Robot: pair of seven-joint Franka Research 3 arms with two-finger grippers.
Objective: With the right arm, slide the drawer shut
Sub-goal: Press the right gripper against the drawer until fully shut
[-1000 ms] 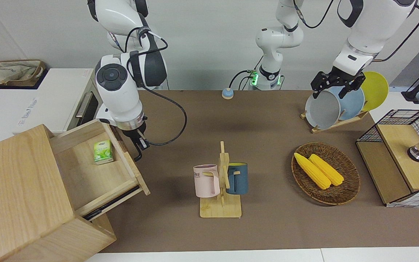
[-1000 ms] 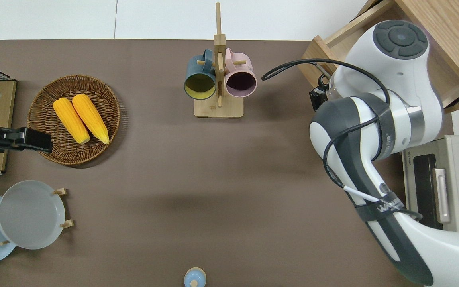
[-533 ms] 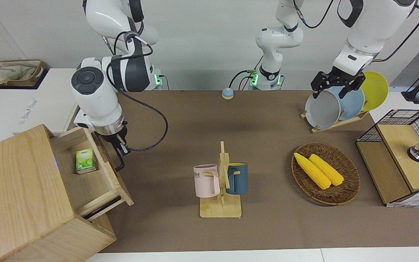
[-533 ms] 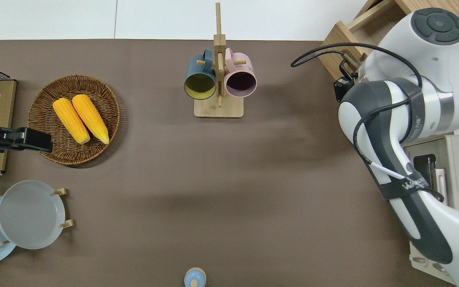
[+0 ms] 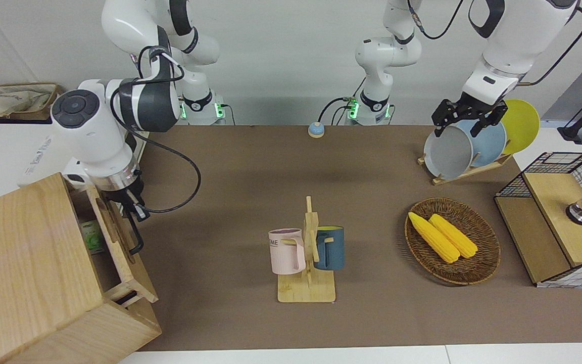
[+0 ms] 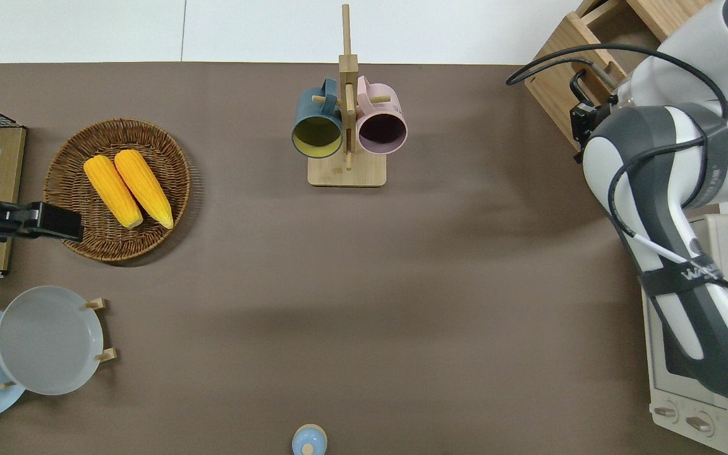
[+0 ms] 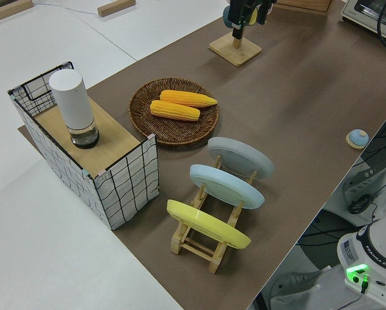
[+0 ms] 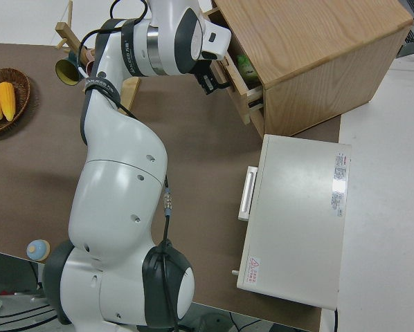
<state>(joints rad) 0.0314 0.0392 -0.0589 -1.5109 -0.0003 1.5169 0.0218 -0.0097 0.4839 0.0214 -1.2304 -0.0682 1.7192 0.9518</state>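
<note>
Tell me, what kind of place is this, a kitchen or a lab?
Most likely a robotics lab with a mock kitchen: two robot arms work at a table holding a mug rack, a corn basket and a toaster oven.

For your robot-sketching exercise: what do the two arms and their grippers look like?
Both arms have glossy white, rounded shells with dark grey joint bands. The right arm has a dark round cap on one joint, a looping black cable, a silver wrist ring and a black gripper. The left arm also carries black cables and a black gripper.

Pale wood drawer [image 5: 119, 242] – black handle [image 5: 136, 237], brown table [image 5: 372, 202], yellow corn [image 5: 442, 236], pink mug [image 5: 287, 251]
</note>
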